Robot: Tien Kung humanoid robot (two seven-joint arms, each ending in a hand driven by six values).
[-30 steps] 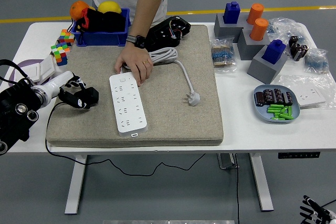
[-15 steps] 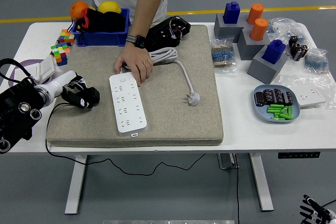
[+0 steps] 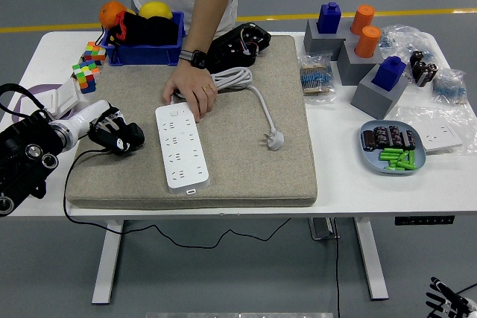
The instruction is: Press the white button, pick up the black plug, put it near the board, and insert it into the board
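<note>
One hand (image 3: 113, 133), our left, hovers at nine o'clock of the white board (image 3: 181, 146), fingers seemingly clenched on the black plug (image 3: 127, 138), while a person's hand (image 3: 191, 91) steadies the board's twelve-o'clock end for insertion.

Power strip (image 3: 181, 146) on mat (image 3: 246, 161)

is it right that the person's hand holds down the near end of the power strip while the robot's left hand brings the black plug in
Not quite. In the head view the person's hand rests on the far end of the power strip, not the near one. The rest holds: the left hand carries the black plug just left of the strip.
</note>
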